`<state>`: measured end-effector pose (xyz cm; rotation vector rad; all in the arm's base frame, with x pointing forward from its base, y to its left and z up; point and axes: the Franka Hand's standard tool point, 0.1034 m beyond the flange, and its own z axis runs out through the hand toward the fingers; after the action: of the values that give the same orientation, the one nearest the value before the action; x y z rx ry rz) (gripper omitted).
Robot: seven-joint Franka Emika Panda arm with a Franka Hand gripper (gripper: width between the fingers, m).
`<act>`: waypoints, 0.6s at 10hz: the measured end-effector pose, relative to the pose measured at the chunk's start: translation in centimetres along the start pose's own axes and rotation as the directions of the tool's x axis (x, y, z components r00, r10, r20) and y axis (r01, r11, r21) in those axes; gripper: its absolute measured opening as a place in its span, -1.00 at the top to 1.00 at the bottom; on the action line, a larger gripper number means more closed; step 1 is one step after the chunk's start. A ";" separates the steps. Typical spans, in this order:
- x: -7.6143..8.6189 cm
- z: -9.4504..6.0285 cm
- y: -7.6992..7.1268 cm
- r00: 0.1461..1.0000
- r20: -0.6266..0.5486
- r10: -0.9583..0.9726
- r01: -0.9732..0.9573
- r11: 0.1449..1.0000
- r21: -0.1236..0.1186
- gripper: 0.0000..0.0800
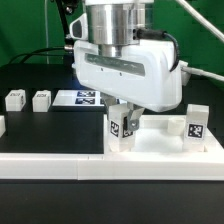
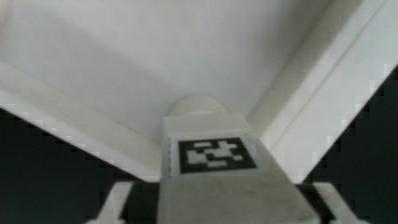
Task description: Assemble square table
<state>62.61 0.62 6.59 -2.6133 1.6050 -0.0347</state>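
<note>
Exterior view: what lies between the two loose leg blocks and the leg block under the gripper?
The marker board lies flat on the black table between the loose leg blocks and that leg block; only the exterior view shows it.

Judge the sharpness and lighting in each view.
Exterior view: evenly lit, the arm nearly blown out white against the black work surface, edges slightly soft. Wrist view: blurry overall, the leg block with its tag smeared but recognisable, the white tray shaded grey.
</note>
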 end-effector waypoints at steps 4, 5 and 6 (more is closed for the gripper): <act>0.4 0.1 0.2 0.743 0.065 0.666 -0.667 0.745 0.008 0.27; 0.5 0.1 0.3 0.673 0.101 0.732 -0.736 0.676 0.006 0.27; 0.5 0.1 0.3 0.647 0.113 0.754 -0.759 0.651 0.006 0.27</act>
<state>62.62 0.08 6.42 -1.6497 2.4643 0.1024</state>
